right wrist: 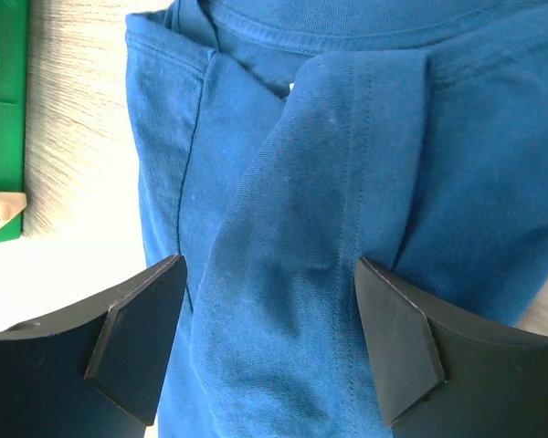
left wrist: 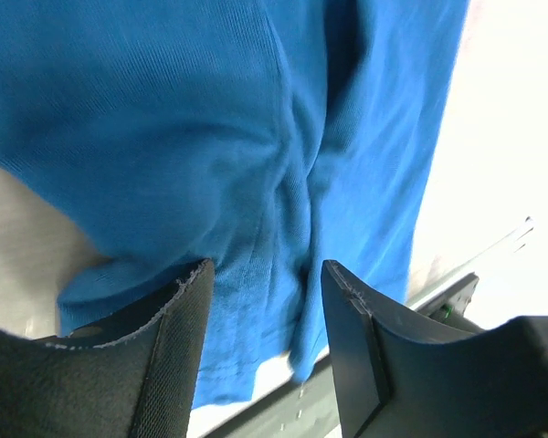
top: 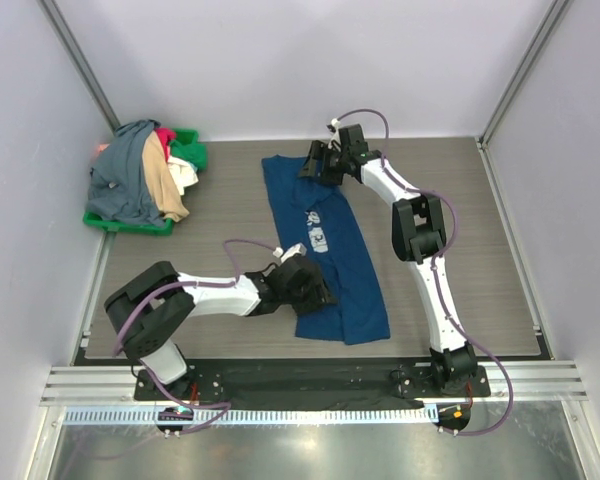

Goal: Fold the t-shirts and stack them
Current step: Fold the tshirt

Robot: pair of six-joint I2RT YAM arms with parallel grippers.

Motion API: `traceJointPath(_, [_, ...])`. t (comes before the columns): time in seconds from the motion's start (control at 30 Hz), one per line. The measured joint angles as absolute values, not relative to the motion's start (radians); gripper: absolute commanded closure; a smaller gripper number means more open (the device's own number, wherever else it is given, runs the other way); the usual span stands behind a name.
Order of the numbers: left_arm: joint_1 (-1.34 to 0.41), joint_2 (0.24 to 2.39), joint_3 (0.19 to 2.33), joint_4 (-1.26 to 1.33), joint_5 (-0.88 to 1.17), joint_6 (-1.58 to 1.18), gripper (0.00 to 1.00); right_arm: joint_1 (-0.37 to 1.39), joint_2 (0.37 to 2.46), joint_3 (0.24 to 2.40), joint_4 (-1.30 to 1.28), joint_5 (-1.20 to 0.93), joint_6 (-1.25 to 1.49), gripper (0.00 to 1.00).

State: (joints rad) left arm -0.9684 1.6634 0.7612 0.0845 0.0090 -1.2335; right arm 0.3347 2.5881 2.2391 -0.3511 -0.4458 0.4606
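A navy blue t-shirt [top: 332, 262] with a white print lies lengthwise on the table, its sides folded in. My left gripper [top: 310, 285] is open over its near left edge; the left wrist view shows wrinkled blue cloth [left wrist: 256, 155] between and beyond the fingers [left wrist: 178, 347]. My right gripper [top: 315, 163] is open over the shirt's far end, by the collar; a folded sleeve [right wrist: 301, 255] lies between its fingers [right wrist: 397, 338]. A heap of other t-shirts [top: 140, 180], slate-grey, tan, white, pink and green, lies at the back left.
The heap rests in a green tray [top: 130, 225] against the left wall. Its green rim shows in the right wrist view [right wrist: 2, 119]. A black strip [top: 310, 380] runs along the table's near edge by the arm bases.
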Motion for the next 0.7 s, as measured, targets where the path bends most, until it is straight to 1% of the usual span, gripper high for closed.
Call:
traceJointPath(0.1, [-0.991, 1.623, 0.741, 0.038, 0.003, -1.252, 0.43, 0.335, 2.608, 2.270, -0.345, -0.453, 0.457, 0.19])
traceJointPath(0.27, [-1.022, 1.521, 0.724, -0.158, -0.046, -1.258, 0.38, 0.337, 2.612, 2.275, -0.342, -0.442, 0.454, 0.18])
traceJointPath(0.5, [-1.028, 1.377, 0.673, -0.404, -0.146, -1.258, 0.38, 0.339, 2.595, 2.240, -0.311, -0.351, 0.502, 0.19])
traceJointPath(0.7, [-1.032, 1.289, 0.620, -0.471, -0.205, -1.257, 0.37, 0.336, 2.547, 2.150, -0.260, -0.268, 0.553, 0.20])
